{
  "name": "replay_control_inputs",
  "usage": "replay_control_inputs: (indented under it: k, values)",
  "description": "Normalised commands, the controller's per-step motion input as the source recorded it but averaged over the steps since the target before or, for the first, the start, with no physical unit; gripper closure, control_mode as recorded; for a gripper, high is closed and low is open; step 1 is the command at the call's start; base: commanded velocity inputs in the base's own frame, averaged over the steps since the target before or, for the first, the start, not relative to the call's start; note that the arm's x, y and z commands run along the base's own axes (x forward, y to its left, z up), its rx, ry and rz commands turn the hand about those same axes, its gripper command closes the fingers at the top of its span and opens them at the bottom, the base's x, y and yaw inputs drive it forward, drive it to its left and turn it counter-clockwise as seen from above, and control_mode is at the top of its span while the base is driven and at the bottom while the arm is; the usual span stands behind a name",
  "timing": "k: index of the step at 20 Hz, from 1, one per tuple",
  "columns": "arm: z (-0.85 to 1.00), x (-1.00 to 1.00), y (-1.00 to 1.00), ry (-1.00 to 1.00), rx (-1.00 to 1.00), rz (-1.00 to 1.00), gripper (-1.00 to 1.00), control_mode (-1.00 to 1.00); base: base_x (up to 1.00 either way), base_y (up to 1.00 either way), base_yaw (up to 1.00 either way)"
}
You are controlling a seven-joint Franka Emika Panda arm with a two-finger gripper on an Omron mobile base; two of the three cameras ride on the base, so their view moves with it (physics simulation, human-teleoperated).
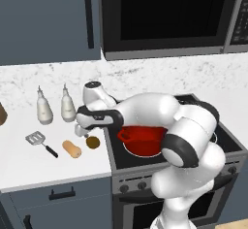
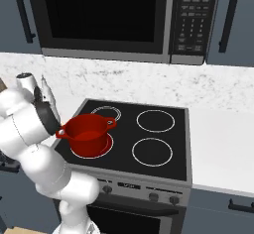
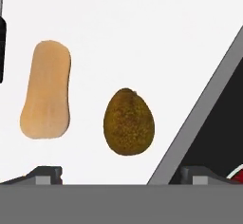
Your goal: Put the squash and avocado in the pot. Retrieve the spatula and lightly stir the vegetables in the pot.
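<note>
The tan squash (image 1: 71, 149) (image 3: 46, 90) and the dark round avocado (image 1: 93, 142) (image 3: 128, 122) lie side by side on the white counter (image 1: 19, 160), just left of the stove. My gripper (image 1: 85, 134) (image 3: 123, 175) hovers above the avocado, open, with nothing between its fingertips (image 3: 47, 174). The red pot (image 1: 143, 140) (image 2: 88, 135) stands on the stove's front left burner, partly behind my arm. Left of the squash lies the spatula (image 1: 36, 138), its black handle (image 3: 1, 47) at the hand view's left edge.
Two white bottles (image 1: 44, 107) (image 1: 68, 105) stand at the back of the counter behind the vegetables. The black stove top (image 2: 149, 134) has a raised grey edge (image 3: 199, 118) right of the avocado. A microwave (image 2: 104, 15) hangs above the stove.
</note>
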Motion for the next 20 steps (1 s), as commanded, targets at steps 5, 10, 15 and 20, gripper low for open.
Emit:
replay_control_inputs:
  k: [5, 10, 15, 20]
  values:
    - [-0.34, 0.27, 0.08, 0.02, -0.01, 0.00, -1.00, -1.00, 0.00, 0.00, 0.00]
    - [-0.20, 0.06, 0.02, 0.07, 0.00, 0.00, -1.00, -1.00, 0.00, 0.00, 0.00]
    - [-0.14, 0.00, 0.00, 0.05, 0.00, 0.00, -1.00, -1.00, 0.00, 0.00, 0.00]
    - [-0.19, 0.00, 0.00, 0.04, 0.00, 0.00, -1.00, -1.00, 0.00, 0.00, 0.00]
